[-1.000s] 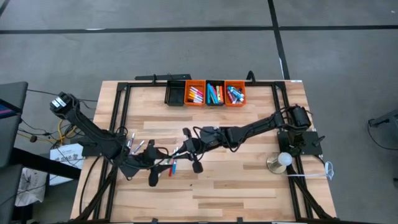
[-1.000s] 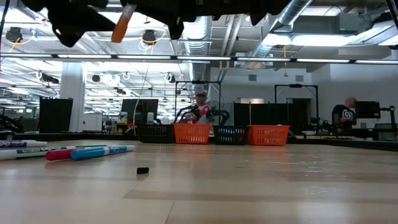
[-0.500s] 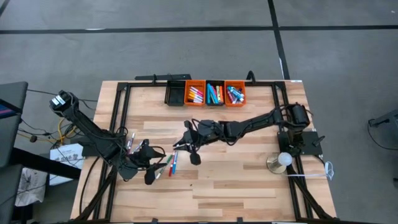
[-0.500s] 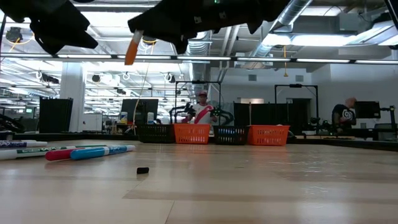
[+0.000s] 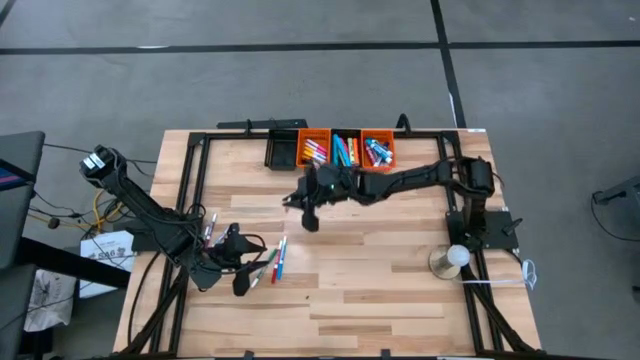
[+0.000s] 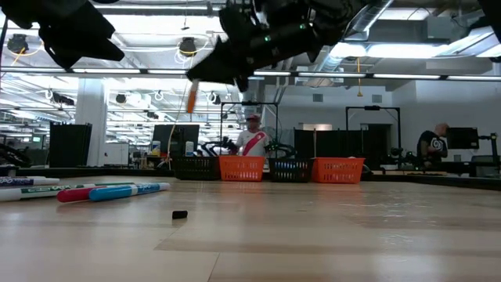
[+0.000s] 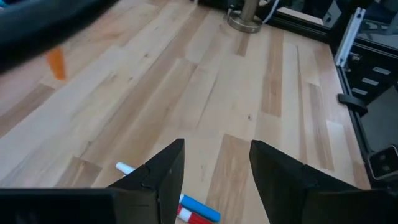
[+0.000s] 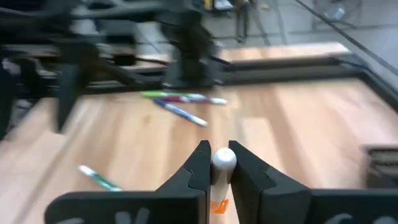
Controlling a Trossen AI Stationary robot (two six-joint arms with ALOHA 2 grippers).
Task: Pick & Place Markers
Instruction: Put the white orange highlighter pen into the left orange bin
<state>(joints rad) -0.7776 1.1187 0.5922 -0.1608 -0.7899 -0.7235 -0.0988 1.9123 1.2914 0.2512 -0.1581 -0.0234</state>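
Nearer the bins (image 5: pixel 345 152) now, right gripper (image 5: pixel 300 203) (fingers clamped) carries a marker (image 6: pixel 190 99).

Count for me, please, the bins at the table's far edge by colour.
Orange bins: 2
Black bins: 2
Total: 4
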